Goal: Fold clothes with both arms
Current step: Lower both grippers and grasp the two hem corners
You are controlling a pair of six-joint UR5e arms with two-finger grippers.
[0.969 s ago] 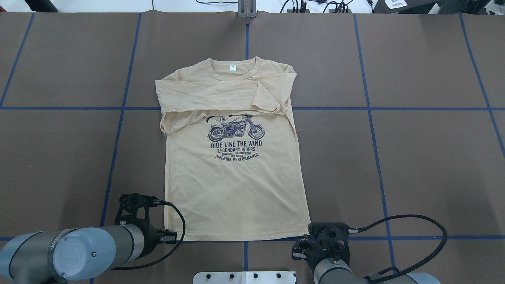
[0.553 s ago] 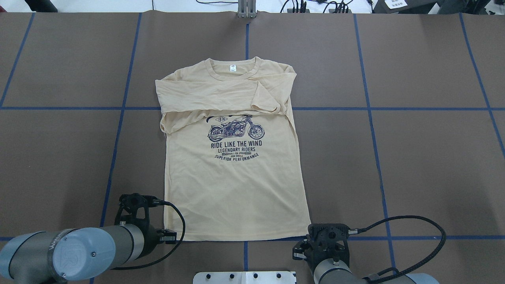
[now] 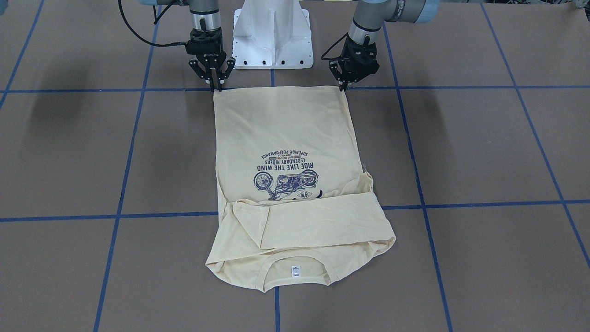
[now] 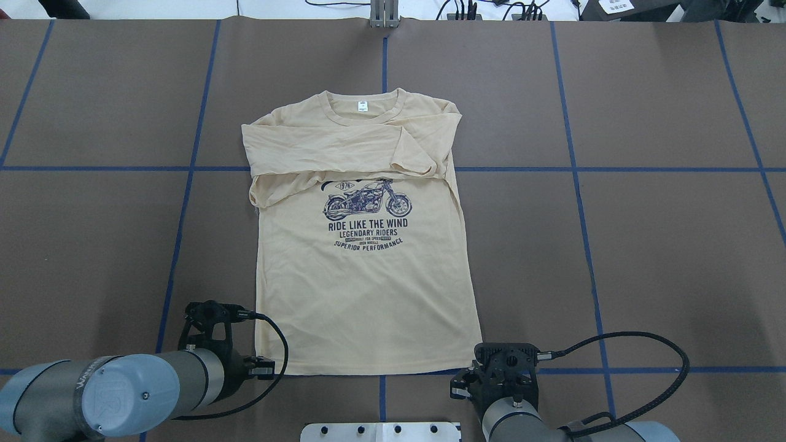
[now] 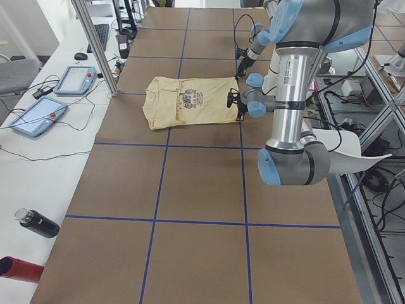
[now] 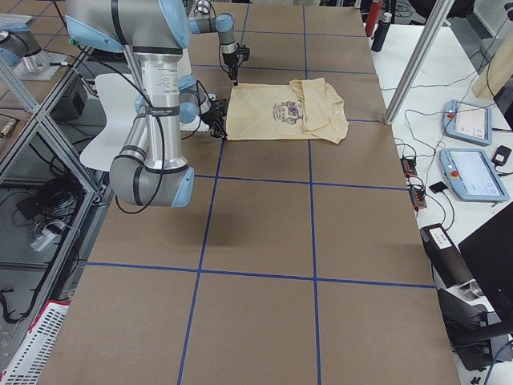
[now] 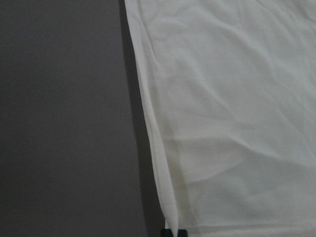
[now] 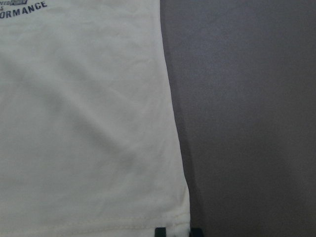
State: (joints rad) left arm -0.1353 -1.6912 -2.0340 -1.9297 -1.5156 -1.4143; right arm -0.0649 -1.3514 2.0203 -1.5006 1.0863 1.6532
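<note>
Along the robot-side edge of the table [image 4: 645,258], the left gripper [image 3: 344,86] pinches one hem corner and the right gripper is closing on the other hem corner of the T-shirt [image 4: 368,294]. It lies flat mid-table, collar toward the far edge. Gripping both corners should let the hem lift evenly. The fabric is thin, soft and faintly creased, and the sleeves [image 4: 331,150] lie folded across the chest.

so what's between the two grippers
The bottom hem of the shirt runs from the right gripper to the left gripper, clearest in the front-facing view.
</note>
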